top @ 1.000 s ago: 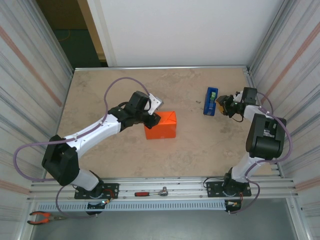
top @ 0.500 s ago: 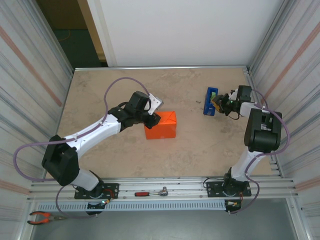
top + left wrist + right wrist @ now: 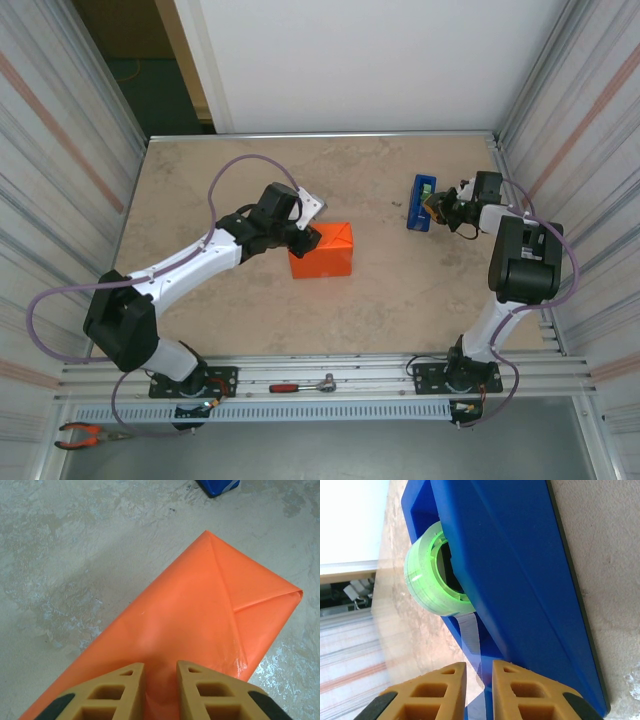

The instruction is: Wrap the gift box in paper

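I am watching a blue tape dispenser (image 3: 422, 201) sitting on the beige mottled table (image 3: 250, 320), carrying a green tape roll (image 3: 427, 575) with a strip of clear tape (image 3: 470, 635) running off it. Well nearer than the dispenser, a red-handled ratchet (image 3: 303, 385) is lying on the aluminium rail (image 3: 380, 372). Orange-handled pliers (image 3: 85, 435) are lying farther near-left.

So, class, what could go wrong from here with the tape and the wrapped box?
The right gripper is closing around the tape strip; a pull may drag the blue dispenser instead of unrolling tape. The left gripper rests on only one end of the gift box, so the far folded flap of paper could spring open.
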`<state>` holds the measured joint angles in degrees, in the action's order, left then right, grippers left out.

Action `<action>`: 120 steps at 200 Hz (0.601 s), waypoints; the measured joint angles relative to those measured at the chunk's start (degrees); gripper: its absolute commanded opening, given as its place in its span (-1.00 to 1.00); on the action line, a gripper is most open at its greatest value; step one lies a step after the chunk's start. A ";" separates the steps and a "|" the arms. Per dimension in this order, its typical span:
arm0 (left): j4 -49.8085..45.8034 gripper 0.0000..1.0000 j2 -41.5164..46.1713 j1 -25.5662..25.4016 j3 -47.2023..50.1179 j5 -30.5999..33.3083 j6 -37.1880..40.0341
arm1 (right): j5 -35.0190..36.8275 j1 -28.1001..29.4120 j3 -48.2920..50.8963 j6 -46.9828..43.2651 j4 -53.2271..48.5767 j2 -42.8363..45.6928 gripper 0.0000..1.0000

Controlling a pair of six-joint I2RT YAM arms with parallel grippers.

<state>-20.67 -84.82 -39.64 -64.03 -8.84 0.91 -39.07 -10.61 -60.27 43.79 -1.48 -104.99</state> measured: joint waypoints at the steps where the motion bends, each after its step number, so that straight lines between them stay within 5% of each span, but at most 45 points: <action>1: 0.00 -0.55 0.00 0.00 0.00 0.00 0.00 | 0.00 0.00 -0.02 0.02 0.00 0.00 -0.64; 66: 0.02 -0.55 0.00 0.00 0.04 0.02 0.00 | 0.02 0.11 -0.24 -0.92 -0.04 0.00 -1.00; 120: 0.04 -0.57 0.02 0.00 0.04 0.11 0.00 | -1.16 0.11 0.13 -0.28 1.53 0.37 -1.00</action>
<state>-20.62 -84.79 -39.64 -63.99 -8.73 0.91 -40.23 -10.50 -60.14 43.51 0.05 -104.62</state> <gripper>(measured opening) 0.219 0.041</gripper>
